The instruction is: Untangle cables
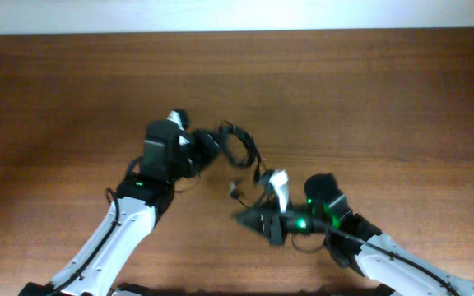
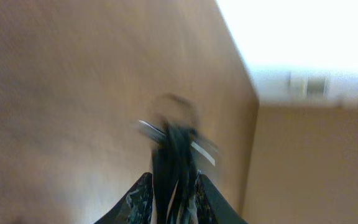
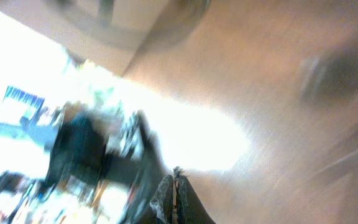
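cables (image 1: 239, 152) between left arm (image 1: 130, 222) and right arm (image 1: 385, 251), open table (image 1: 369, 90) beyond

A brown wooden table (image 1: 369, 90), its fine grain running side to side, fills the overhead view, with a pale strip (image 1: 220, 15) beyond its far edge. Near its middle are the cables (image 1: 239, 148), a thin black tangle: one loop, and from the loop a strand trailing toward the near edge, ending in a small plug (image 1: 234, 194). The loop is lifted off the wood
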Controlling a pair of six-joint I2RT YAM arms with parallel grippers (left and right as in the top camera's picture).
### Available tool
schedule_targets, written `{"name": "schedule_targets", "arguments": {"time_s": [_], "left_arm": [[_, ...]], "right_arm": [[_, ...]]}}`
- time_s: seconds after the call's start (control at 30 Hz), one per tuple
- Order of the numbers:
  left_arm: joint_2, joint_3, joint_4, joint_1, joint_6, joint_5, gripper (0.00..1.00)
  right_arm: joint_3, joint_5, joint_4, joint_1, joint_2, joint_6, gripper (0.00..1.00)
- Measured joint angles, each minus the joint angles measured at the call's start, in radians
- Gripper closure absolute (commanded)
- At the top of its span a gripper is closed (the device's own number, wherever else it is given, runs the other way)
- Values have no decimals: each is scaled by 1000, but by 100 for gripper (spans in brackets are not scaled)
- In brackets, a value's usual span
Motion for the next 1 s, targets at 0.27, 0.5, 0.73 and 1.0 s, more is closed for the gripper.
{"name": "schedule_targets", "arguments": {"time_s": [0.27, 0.5, 0.73, 1.0], "left_arm": [[1, 11, -91, 30, 63, -95, 7], [1, 11, -100, 29, 188, -291, 16], [20, 14, -89, 23, 261, -402, 1], [32, 17, -257, 22, 262, -406, 1]], "right_arm": [[-9, 128, -146, 10, -2, -46, 55], [15, 291, -255, -157, -2, 84, 13], [299, 551, -670, -286, -2, 46, 7], [640, 707, -617, -285, 405, -351, 12]]}}
